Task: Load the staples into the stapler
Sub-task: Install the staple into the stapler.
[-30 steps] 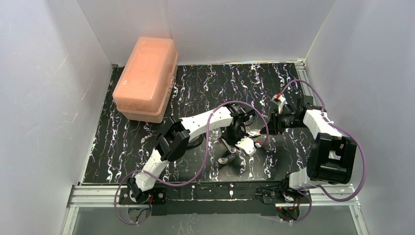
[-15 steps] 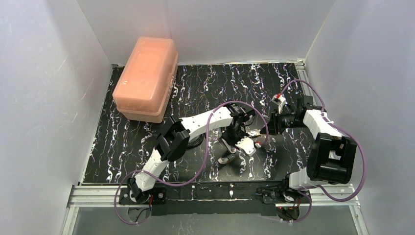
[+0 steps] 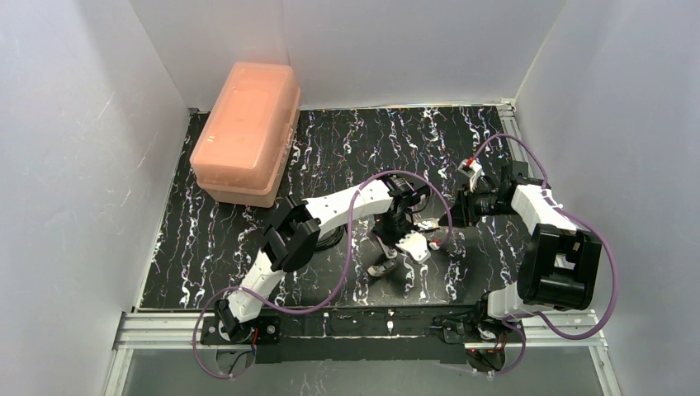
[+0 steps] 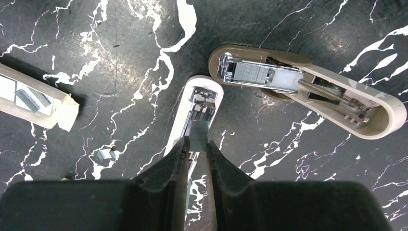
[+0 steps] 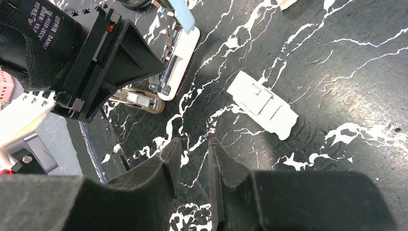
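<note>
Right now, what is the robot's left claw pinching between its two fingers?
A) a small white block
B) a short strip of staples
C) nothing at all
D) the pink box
B: in the left wrist view the left gripper is closed on the staples, a short silvery strip held just over the open metal channel of the stapler.

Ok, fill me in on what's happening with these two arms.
The left tool pinches a short strip of staples and holds it at the metal channel of the opened stapler; the strip does not look fully seated yet. The right tool hangs close by, jaws slightly apart and empty, near a small white block. A cardboard sleeve and a beige open shell lie nearby.
</note>
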`<state>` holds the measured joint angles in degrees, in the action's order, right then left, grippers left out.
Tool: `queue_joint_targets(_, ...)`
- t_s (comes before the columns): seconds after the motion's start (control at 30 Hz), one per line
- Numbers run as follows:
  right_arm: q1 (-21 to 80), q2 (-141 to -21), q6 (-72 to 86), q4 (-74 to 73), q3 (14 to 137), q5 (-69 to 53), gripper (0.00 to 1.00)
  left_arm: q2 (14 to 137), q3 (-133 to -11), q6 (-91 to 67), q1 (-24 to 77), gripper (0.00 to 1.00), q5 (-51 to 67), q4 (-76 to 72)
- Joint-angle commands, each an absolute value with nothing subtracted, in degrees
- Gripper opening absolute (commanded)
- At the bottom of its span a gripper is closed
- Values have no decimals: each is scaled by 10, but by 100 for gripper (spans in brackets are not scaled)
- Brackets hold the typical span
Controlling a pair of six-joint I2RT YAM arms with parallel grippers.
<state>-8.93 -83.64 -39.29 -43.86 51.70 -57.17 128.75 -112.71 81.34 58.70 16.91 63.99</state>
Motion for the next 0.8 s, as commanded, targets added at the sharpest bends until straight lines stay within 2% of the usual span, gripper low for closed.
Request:
queue_joint_targets(0.0, -92, -838, -403, -452, 538, -584, 35, 1272, -1146, 823, 590, 0, 173, 668)
queue_joint_targets(0.77, -92, -838, -403, -453, 538, -584, 35, 1264, -1142, 870, 590, 0, 167, 669)
